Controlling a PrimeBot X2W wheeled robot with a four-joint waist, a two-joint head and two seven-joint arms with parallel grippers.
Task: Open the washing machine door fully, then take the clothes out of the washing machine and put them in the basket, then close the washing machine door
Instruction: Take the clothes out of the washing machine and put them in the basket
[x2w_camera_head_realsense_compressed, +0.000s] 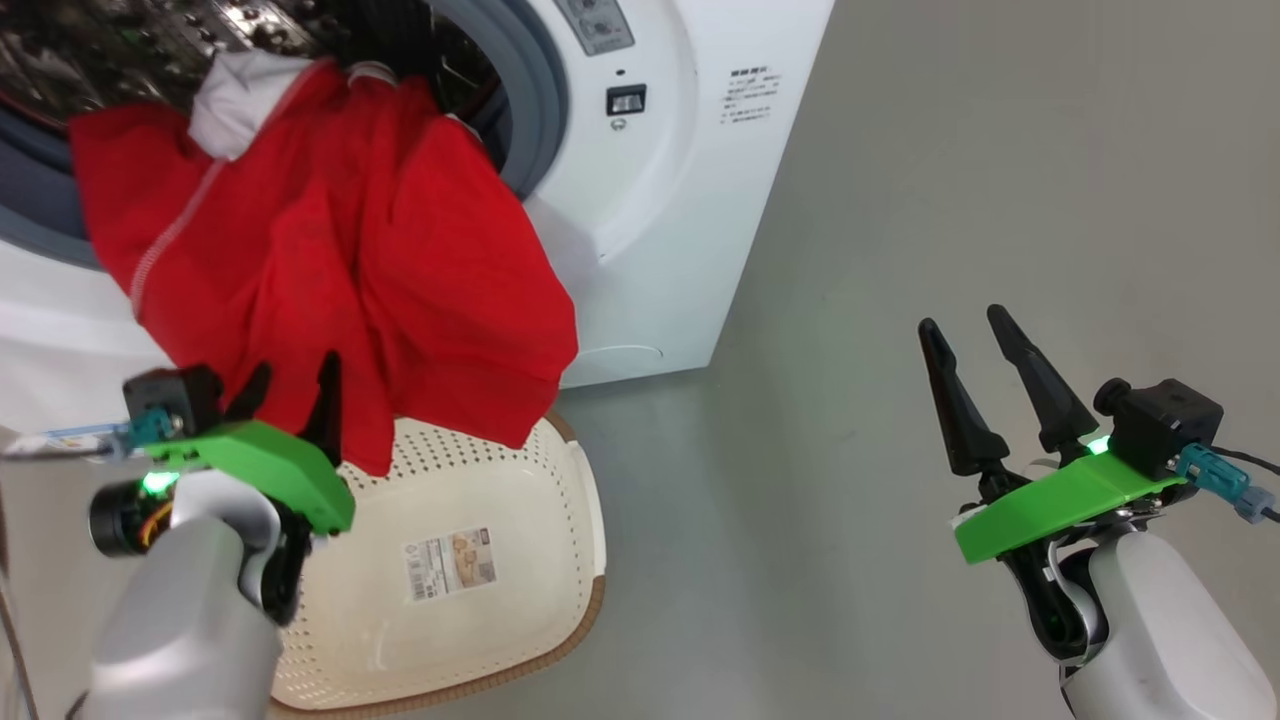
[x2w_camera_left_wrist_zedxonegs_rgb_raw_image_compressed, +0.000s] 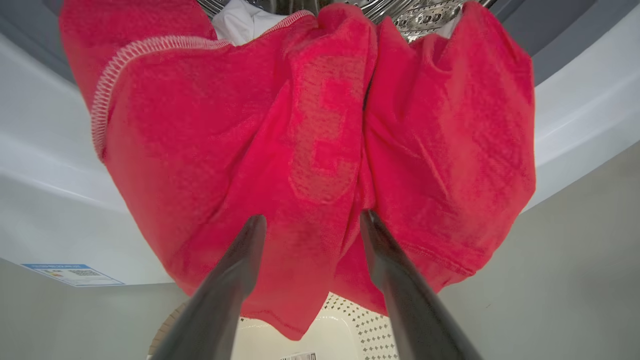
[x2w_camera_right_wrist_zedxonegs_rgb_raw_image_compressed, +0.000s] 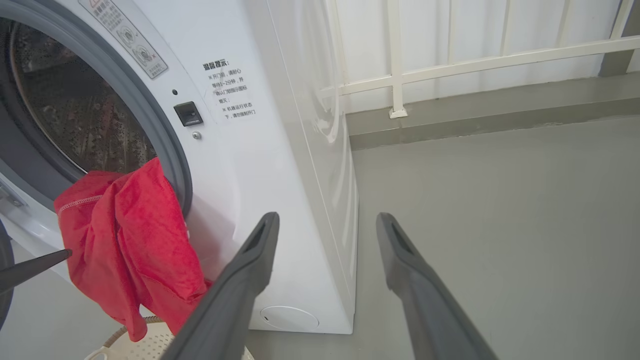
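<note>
The washer (x2w_camera_head_realsense_compressed: 680, 200) stands with its drum mouth uncovered. The clothes (x2w_camera_head_realsense_compressed: 330, 260) hang out over the grey ring (x2w_camera_head_realsense_compressed: 535, 110), their lower edge above the basket (x2w_camera_head_realsense_compressed: 500, 600). The left gripper (x2w_camera_head_realsense_compressed: 296, 368) is spread at the cloth. The right gripper (x2w_camera_head_realsense_compressed: 962, 320) is spread and empty, well apart.

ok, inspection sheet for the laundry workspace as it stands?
Surface: smooth grey floor.
Job's things: bright red fabric garment hangs from white front-loading washing machine drum opening, above cream perforated plastic basket on the floor.
Clutter: nothing seen.
Grippers: left gripper open, fingers at the garment's lower part; right gripper open beside the machine, holding nothing.
Cables: black cable at right wrist.
Surroundings: white railing behind the machine.
</note>
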